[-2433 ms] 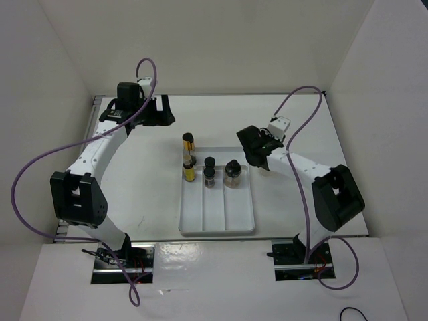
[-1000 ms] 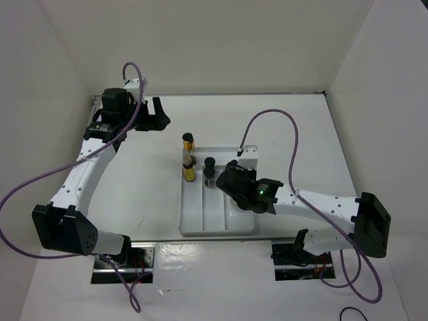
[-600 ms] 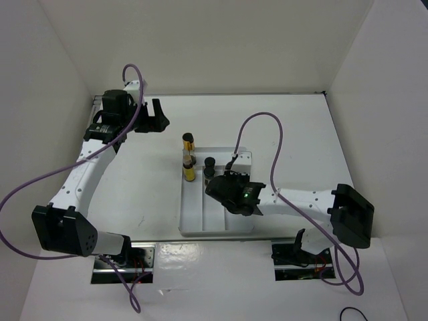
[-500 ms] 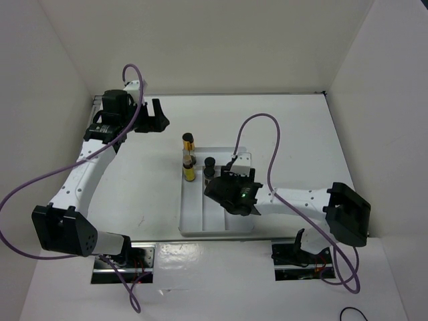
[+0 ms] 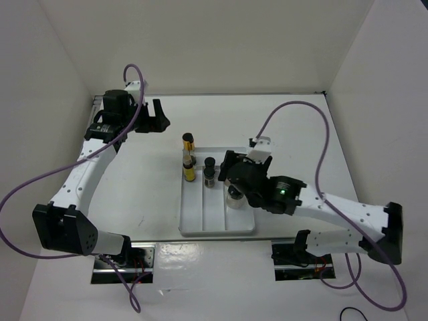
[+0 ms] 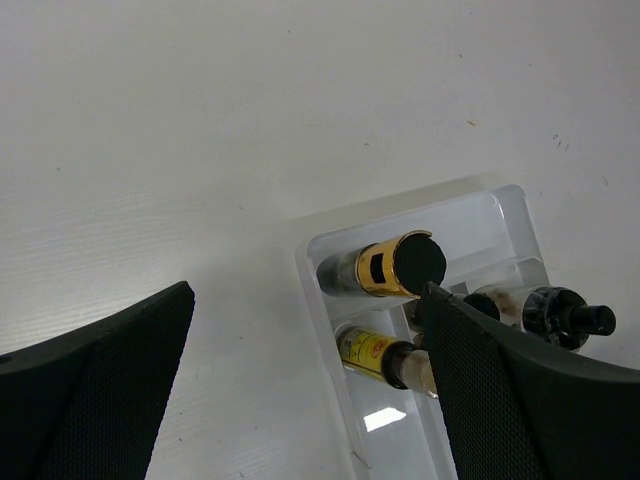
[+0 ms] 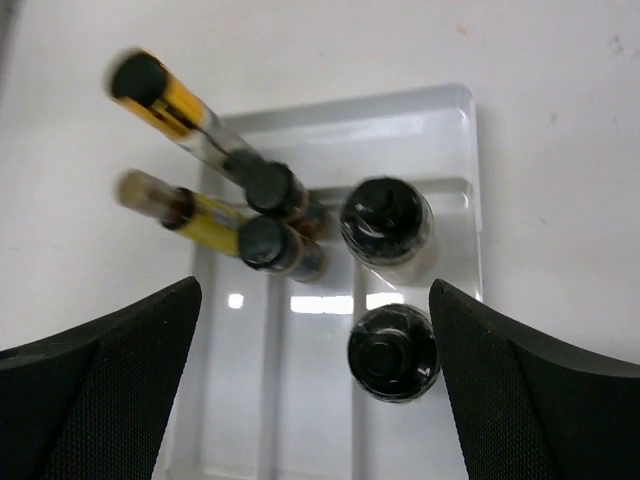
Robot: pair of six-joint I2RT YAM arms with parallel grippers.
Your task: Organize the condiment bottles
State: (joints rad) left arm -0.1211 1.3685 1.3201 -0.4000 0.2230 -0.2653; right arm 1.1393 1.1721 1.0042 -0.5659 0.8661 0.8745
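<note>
The white tray (image 5: 217, 217) holds the condiment bottles. Two slim yellow bottles (image 5: 189, 142) (image 5: 190, 172) stand in its left compartment, and two small dark-brown ones are in the middle. My right gripper (image 5: 231, 179) hangs open above the right compartment. A pale black-capped bottle (image 5: 235, 198) stands free below it. In the right wrist view this bottle's cap (image 7: 393, 352) sits between my right gripper's (image 7: 315, 400) spread fingers, untouched, with a rounder jar (image 7: 387, 220) behind it and two dark-brown bottles (image 7: 270, 188) (image 7: 268, 245) to the left. My left gripper (image 5: 152, 118) is open at the far left, holding nothing.
White walls close in the table on the left, back and right. The tray's near half (image 7: 320, 440) holds only the pale black-capped bottle. In the left wrist view my left gripper (image 6: 310, 400) looks past the tray's corner (image 6: 318, 290) at the yellow bottles (image 6: 385, 270).
My right gripper has opened and let go of the pale bottle in the right compartment, then risen and drawn back to the right. The left arm has stayed still over the last second.
</note>
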